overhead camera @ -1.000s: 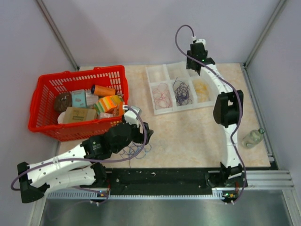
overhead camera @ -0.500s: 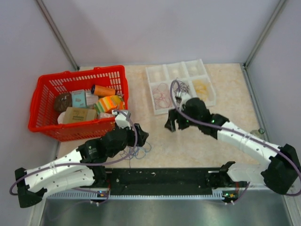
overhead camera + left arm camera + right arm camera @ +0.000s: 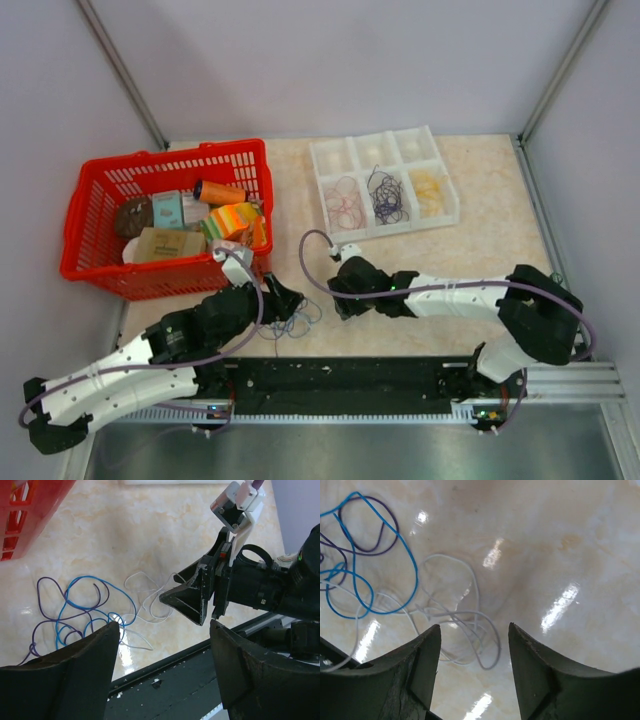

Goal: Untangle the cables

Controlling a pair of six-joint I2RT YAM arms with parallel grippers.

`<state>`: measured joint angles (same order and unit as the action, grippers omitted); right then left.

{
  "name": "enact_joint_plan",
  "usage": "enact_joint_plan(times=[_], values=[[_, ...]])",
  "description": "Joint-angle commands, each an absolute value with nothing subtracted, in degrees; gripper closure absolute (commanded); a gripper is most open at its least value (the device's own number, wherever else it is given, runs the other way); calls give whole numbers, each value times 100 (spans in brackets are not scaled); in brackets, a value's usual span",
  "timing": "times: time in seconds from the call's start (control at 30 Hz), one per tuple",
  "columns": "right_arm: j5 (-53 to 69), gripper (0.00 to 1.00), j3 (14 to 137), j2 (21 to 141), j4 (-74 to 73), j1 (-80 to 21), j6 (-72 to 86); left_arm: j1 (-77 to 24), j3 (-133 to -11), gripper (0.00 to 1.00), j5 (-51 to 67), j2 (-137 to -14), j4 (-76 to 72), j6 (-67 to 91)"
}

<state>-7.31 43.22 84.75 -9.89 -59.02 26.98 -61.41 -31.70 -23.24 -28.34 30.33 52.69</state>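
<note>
A loose tangle of cables [image 3: 297, 318] lies on the table near the front edge. It has blue [image 3: 82, 607], purple [image 3: 44, 611] and white [image 3: 145, 600] thin wires. My left gripper [image 3: 284, 297] is open and empty, its fingers over the left side of the tangle; in its own view [image 3: 165, 625] the wires lie ahead of the jaws. My right gripper [image 3: 335, 292] is open and empty, low over the tangle's right side. In its own view [image 3: 475, 627] the white wire [image 3: 465, 613] lies between the fingers, and the blue wire [image 3: 413, 565] is to the left.
A white compartment tray [image 3: 330, 237] at the back holds sorted pink-red [image 3: 343, 203], dark [image 3: 386, 200] and pale [image 3: 428, 192] wires. A red basket [image 3: 100, 270] of boxes stands at the left. The black rail [image 3: 340, 375] runs along the near edge.
My right arm swung from behind the tray down to the front of the table, to the tangle's right side. My left arm shifted slightly toward the front edge and left.
</note>
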Motion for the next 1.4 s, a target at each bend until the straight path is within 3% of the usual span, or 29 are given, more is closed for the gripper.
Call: enact_joint_plan(times=[0.0, 0.13, 0.4, 0.43, 0.57, 0.9, 1.17, 1.37], values=[[-2054, 47, 4965, 8894, -1229, -6441, 3085, -6117, -3208, 24, -2320, -2769, 3217, 5484], [-2654, 63, 5115, 9254, -1582, -6618, 3331, -6117, -3217, 23, -2338, -2733, 3199, 5467], [-2602, 63, 4896, 9290, -1547, -6671, 3305, -6117, -3270, 23, -2338, -2918, 3129, 5265], [-2619, 66, 4861, 9238, -1521, -6671, 3296, -6108, -3287, 23, -2320, -2953, 3112, 5247], [-2558, 100, 4773, 8931, -1415, -6636, 3287, -6126, -3278, 23, -2285, -3067, 2962, 5159], [-3691, 100, 4973, 6322, -2170, -5978, 2779, -6108, -3287, 23, -2153, -3234, 2690, 5063], [-2350, 100, 6458, 5625, -2399, -4090, 1741, -6100, -3322, 22, -1934, -3638, 2330, 4782], [-1530, 100, 6978, 5564, -2540, -3902, 1766, -6100, -3901, 20, -1345, -4367, 1566, 3755]])
